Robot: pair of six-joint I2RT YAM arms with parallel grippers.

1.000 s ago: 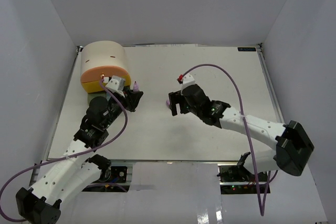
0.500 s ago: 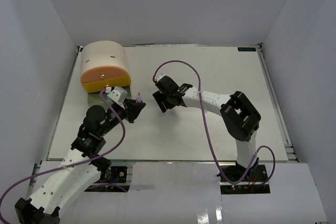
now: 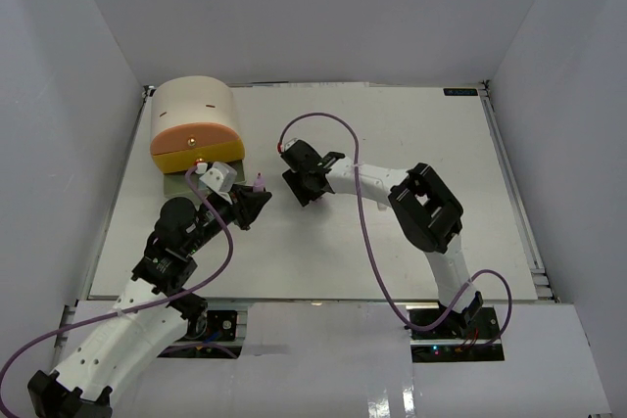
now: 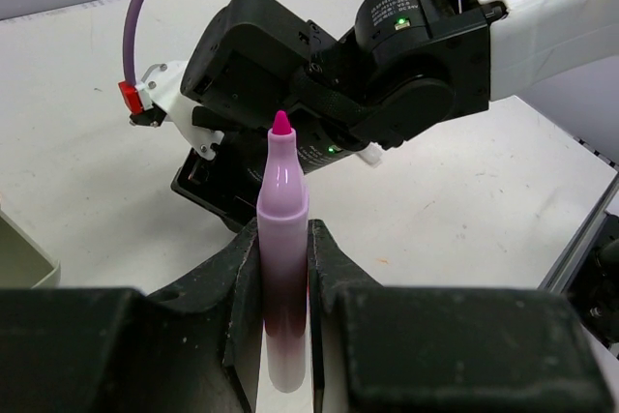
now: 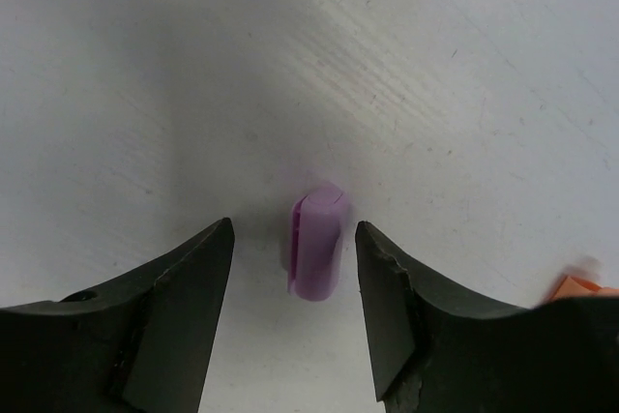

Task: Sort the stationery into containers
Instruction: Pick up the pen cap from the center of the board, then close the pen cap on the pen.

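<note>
My left gripper (image 4: 282, 239) is shut on a pale purple marker (image 4: 281, 191), which stands upright between the fingers with its magenta tip bare. In the top view the same marker (image 3: 258, 184) pokes out of the left gripper (image 3: 251, 205), right of the beige cabinet (image 3: 192, 110). A short purple cap (image 5: 317, 244) lies on the white table, and my right gripper (image 5: 293, 231) straddles it with jaws open, neither finger touching it. Seen from above, the right gripper (image 3: 305, 188) covers the cap, close to the marker's tip.
The cabinet's peach-orange front (image 3: 194, 136) faces the arms, with a yellow drawer (image 3: 217, 152) below it. An orange piece (image 5: 583, 288) shows at the right edge of the right wrist view. The right arm's black wrist (image 4: 319, 84) fills the space just beyond the marker.
The right arm has swung left across the table toward the left gripper, and its jaws have narrowed around the purple cap. The left gripper shifted slightly back with the marker.
</note>
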